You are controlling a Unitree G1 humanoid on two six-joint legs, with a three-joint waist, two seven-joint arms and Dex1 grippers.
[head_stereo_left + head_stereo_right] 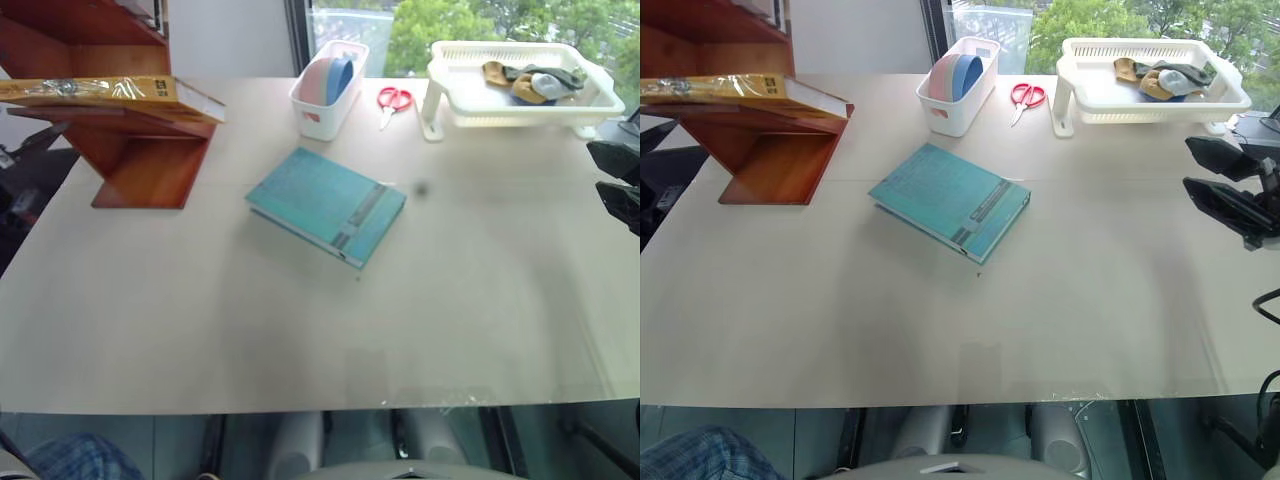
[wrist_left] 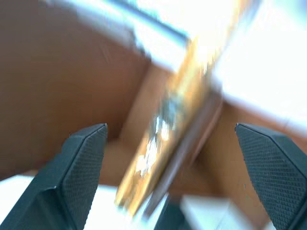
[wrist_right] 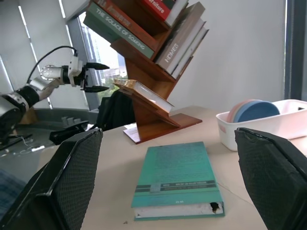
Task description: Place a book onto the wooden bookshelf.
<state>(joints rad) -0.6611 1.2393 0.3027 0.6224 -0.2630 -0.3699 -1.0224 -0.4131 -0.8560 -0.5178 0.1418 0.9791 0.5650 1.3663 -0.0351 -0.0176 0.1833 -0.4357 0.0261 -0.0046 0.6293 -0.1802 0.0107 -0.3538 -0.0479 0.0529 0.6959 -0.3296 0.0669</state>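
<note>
The yellow-orange book lies flat on a lower slanted board of the reddish-brown wooden bookshelf at the table's far left, with its white page edges facing the table. In the right wrist view my left gripper hovers open just off the book's outer end, apart from it. The left wrist view has the book blurred ahead, between my spread fingers. My right gripper stands open at the table's right edge with nothing in it.
A thin teal book lies mid-table. At the back stand a white bin with pink and blue dishes, red scissors and a white basket holding small items. Upper shelves carry several books.
</note>
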